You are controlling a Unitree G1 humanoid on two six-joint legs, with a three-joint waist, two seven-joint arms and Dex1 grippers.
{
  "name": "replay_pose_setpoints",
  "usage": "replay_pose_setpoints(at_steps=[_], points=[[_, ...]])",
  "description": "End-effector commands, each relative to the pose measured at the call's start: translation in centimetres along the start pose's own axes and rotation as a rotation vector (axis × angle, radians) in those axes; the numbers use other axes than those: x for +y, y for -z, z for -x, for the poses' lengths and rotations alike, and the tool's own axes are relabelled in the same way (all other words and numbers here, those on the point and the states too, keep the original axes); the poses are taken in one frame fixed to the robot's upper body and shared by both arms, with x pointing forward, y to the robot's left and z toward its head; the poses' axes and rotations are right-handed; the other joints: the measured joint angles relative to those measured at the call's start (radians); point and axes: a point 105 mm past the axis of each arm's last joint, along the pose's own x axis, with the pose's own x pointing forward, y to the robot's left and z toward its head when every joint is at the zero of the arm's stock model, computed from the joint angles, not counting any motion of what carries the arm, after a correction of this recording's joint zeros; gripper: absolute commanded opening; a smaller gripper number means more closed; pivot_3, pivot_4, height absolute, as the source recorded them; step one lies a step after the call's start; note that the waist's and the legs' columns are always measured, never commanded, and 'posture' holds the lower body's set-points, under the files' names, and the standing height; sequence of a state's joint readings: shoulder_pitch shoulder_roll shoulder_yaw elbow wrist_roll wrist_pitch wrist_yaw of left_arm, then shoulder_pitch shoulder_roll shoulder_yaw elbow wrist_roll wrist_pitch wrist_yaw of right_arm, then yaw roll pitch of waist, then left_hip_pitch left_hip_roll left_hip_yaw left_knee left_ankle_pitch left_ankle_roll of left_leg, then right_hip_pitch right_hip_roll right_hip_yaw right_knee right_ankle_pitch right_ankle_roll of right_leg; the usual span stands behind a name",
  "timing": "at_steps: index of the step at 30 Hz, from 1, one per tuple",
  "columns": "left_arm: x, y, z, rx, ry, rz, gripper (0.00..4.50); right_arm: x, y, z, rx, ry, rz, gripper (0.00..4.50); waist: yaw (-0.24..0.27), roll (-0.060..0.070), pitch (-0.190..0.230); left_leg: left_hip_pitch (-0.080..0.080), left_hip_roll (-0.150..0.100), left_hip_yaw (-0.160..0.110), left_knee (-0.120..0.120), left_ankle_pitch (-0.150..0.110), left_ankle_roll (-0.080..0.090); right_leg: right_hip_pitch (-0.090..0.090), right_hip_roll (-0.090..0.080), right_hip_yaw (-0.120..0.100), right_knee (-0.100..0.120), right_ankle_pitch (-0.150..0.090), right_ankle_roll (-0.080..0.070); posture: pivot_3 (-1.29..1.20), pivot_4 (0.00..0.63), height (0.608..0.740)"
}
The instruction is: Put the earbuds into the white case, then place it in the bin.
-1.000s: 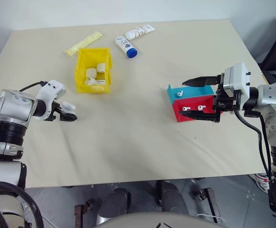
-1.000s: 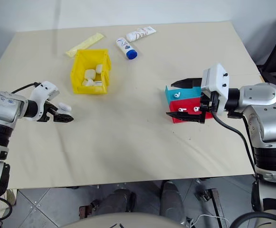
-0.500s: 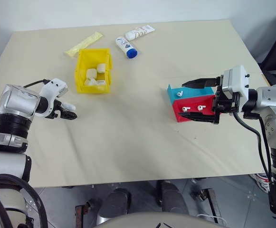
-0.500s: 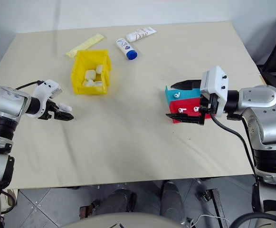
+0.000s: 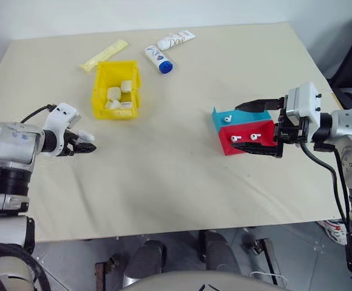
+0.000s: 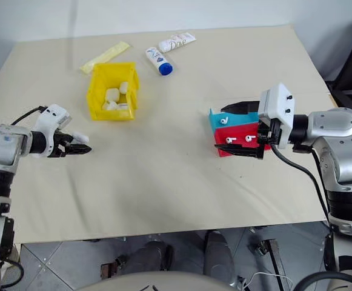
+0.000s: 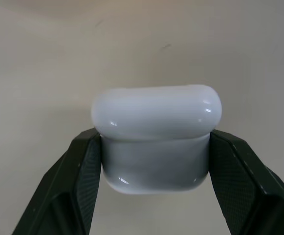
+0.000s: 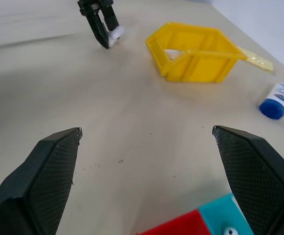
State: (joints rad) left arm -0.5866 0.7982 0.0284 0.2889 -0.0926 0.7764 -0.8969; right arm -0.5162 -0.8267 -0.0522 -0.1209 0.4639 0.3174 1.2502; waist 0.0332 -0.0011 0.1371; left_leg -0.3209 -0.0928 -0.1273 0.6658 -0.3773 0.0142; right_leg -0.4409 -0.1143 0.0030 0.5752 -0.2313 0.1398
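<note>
Status: task at an early stage. The left pincer [image 7: 154, 161] is clenched on the case [image 7: 156, 137], gripping its lower body from both sides; the lid is closed in the left wrist view. The case is held at the left side of the counter [image 5: 176, 182]; whether it hangs just clear of the surface cannot be told.

Earbuds [image 5: 244, 137]: two lie in the red tray [image 5: 248, 143], not in the case. A further earbud-like white piece sits in the teal tray [image 5: 221, 118] directly behind it. Neither earbud has been loaded, so the first step is judged outstanding.

The right pincer [image 5: 263, 127] is released, jaws spread wide, one finger above the trays and one in front of them, straddling them without gripping anything.

The bin [image 5: 116, 91] stands beyond the left pincer, near it, and already holds several white items; what they are is too small to tell. Two tubes [image 5: 160, 59] and a yellow packet [image 5: 105, 55] lie behind it, not involved.

Remaining, by judgement: open the case, transfer both earbuds, close, place in bin. The case and the earbuds are well apart, on opposite sides of the counter.
</note>
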Motion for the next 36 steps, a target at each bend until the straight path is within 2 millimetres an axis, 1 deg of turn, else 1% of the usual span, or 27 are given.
replay_pose_setpoints(at_steps=[1, 2, 3, 5, 7, 9, 12, 14, 17, 22, 26, 30, 33, 36], points=[[-3.0, -4.3, 1.2, -0.354, 0.121, -0.144, 2.81, -0.2, -1.1, 1.1, -0.004, 0.039, 0.035, 4.50, 0.003, -0.004, 0.002, -0.001, 0.000, 0.000, 0.000, 0.000, 0.000, 0.000, 0.000, 0.000, -0.001, 0.000, 0.000, 0.00, 0.150, 0.740], [-3.8, -4.6, 1.4, -0.416, 0.150, -0.170, 2.81, -0.1, -1.1, 1.2, -0.003, 0.042, 0.034, 4.50, 0.003, -0.004, 0.002, -0.001, 0.000, 0.000, 0.001, 0.000, 0.000, 0.000, 0.000, 0.000, -0.002, 0.001, 0.000, 0.00, 0.150, 0.740], [-5.1, -5.6, 1.6, -0.542, 0.198, -0.219, 2.81, -0.1, -1.1, 1.3, -0.002, 0.051, 0.032, 4.50, 0.003, -0.005, 0.002, -0.001, 0.000, 0.000, 0.001, 0.000, 0.000, 0.000, -0.001, 0.000, -0.002, 0.001, 0.000, 0.00, 0.150, 0.740], [-6.8, -6.3, 1.8, -0.680, 0.245, -0.274, 2.81, 0.0, -1.1, 1.4, -0.001, 0.066, 0.028, 4.50, 0.003, -0.005, 0.002, -0.001, 0.000, 0.001, 0.001, 0.000, 0.000, 0.000, -0.001, -0.001, -0.004, 0.002, 0.000, 0.00, 0.150, 0.740], [-8.2, -6.6, 1.2, -0.743, 0.287, -0.295, 2.81, 0.1, -1.1, 1.6, 0.001, 0.083, 0.025, 4.50, 0.002, -0.005, 0.002, -0.001, 0.001, 0.001, 0.001, 0.000, 0.000, 0.001, 0.000, -0.002, -0.005, 0.002, 0.000, 0.00, 0.150, 0.740], [-9.2, -7.9, 1.5, -0.893, 0.317, -0.290, 2.81, 0.2, -1.1, 1.8, 0.004, 0.103, 0.020, 4.50, 0.002, -0.005, 0.002, 0.000, 0.002, 0.001, 0.001, 0.000, 0.000, 0.002, 0.000, -0.002, -0.006, 0.002, 0.000, 0.00, 0.150, 0.740], [-10.9, -8.9, 0.7, -0.986, 0.396, -0.295, 2.81, 0.7, -1.0, 2.1, 0.006, 0.138, 0.011, 4.50, 0.002, -0.006, 0.002, 0.000, 0.001, 0.002, 0.001, 0.000, 0.000, 0.002, 0.000, -0.002, -0.006, 0.003, 0.000, 0.00, 0.150, 0.740], [-12.0, -9.3, 0.2, -1.026, 0.461, -0.301, 2.81, 1.0, -0.9, 2.3, 0.010, 0.164, 0.006, 4.50, 0.004, -0.006, 0.002, 0.000, 0.001, 0.002, 0.001, 0.000, 0.000, 0.002, 0.000, -0.002, -0.006, 0.003, 0.000, 0.00, 0.150, 0.740], [-13.2, -9.8, -0.5, -1.060, 0.519, -0.306, 2.81, 1.3, -0.7, 2.6, 0.016, 0.202, -0.002, 4.50, 0.005, -0.006, 0.002, 0.000, 0.001, 0.002, 0.001, 0.000, 0.000, 0.003, 0.000, -0.001, -0.006, 0.003, 0.000, 0.00, 0.150, 0.740], [-15.5, -10.2, -2.1, -1.095, 0.617, -0.356, 2.81, 2.1, 0.5, 3.7, 0.078, 0.312, -0.046, 4.50, 0.016, -0.006, 0.002, 0.001, 0.001, 0.002, 0.001, 0.000, 0.001, 0.004, 0.001, -0.002, -0.008, 0.004, 0.001, 0.00, 0.150, 0.740], [-16.5, -10.2, -2.9, -1.121, 0.654, -0.381, 2.81, 3.2, 1.5, 5.0, 0.135, 0.387, -0.099, 4.50, 0.022, -0.006, 0.003, 0.001, 0.000, 0.002, 0.001, 0.000, 0.001, 0.004, 0.000, -0.002, -0.010, 0.004, 0.001, 0.00, 0.150, 0.740], [-17.8, -10.0, -3.4, -1.138, 0.710, -0.419, 2.81, 5.0, 3.2, 7.4, 0.214, 0.474, -0.180, 4.50, 0.027, -0.007, 0.003, 0.001, 0.000, 0.002, 0.001, 0.000, 0.001, 0.005, 0.001, -0.002, -0.012, 0.004, 0.001, 0.00, 0.150, 0.740], [-18.2, -10.0, -3.7, -1.148, 0.733, -0.412, 2.81, 6.5, 4.2, 9.7, 0.283, 0.561, -0.237, 4.50, 0.029, -0.007, 0.003, 0.002, 0.001, 0.001, 0.001, 0.000, 0.002, 0.008, 0.001, -0.002, -0.016, 0.005, 0.002, 0.00, 0.150, 0.740], [-18.4, -9.8, -3.8, -1.137, 0.770, -0.405, 2.81, 8.0, 4.9, 12.0, 0.348, 0.631, -0.277, 4.50, 0.029, -0.007, 0.003, 0.003, 0.000, 0.002, 0.001, 0.000, 0.003, 0.011, 0.001, -0.002, -0.017, 0.006, 0.002, 0.00, 0.150, 0.740]])
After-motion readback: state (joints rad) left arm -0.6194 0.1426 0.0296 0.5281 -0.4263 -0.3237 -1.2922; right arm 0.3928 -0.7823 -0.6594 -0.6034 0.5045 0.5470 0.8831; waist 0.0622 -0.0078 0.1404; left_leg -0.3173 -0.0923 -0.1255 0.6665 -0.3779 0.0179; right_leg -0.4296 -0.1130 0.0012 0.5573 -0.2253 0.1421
